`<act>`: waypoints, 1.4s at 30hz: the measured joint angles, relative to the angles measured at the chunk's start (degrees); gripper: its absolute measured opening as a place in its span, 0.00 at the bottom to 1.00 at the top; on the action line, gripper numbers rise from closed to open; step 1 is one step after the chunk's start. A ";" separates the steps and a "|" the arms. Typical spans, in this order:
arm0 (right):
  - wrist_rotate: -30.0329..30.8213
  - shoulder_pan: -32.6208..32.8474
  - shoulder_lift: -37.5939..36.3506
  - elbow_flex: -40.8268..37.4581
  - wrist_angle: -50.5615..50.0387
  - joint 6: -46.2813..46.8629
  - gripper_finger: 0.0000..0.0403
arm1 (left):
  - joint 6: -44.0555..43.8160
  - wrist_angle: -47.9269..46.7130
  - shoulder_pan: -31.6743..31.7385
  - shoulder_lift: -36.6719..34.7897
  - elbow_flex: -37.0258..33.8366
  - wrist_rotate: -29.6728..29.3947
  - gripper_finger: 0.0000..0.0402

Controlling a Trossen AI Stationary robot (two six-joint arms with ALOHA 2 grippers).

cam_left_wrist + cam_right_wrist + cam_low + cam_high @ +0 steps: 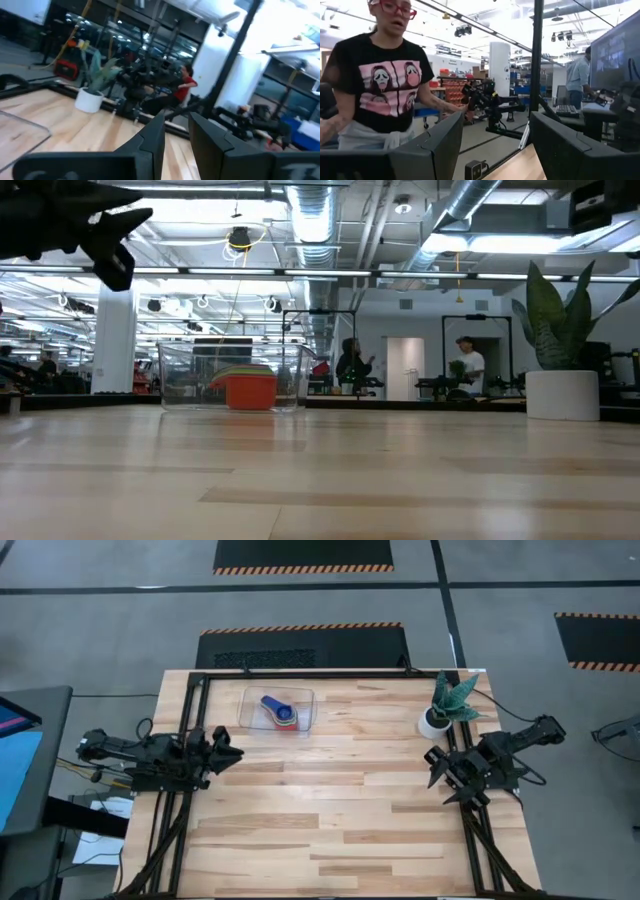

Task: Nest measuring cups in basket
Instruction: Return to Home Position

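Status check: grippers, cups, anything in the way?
Left gripper, right gripper: fingers nearly closed on the left, open on the right, both empty, away from basket. Measuring cups stacked inside it. Plant pot near right gripper.

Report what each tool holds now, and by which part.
Nothing is held. The left tool is nearly closed and the right tool is open, both empty; the measuring cups sit in the basket.

I work in an open robotics lab: bare ceiling ducts (305, 220) overhead, hazard-striped floor mats (303, 554) beyond my table (340, 830), people (466, 365) standing far behind it.
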 joint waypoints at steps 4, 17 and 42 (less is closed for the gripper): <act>-0.42 0.00 0.02 0.00 -2.55 -2.95 0.63 | 2.60 1.40 0.54 0.51 0.04 1.68 0.19; -1.29 -5.20 0.02 0.00 -6.60 -6.35 0.63 | 0.87 1.31 4.85 0.13 0.04 6.57 0.19; 7.90 -26.32 0.04 -0.24 -15.16 2.70 0.63 | -3.03 -3.68 5.38 0.13 0.02 2.96 0.19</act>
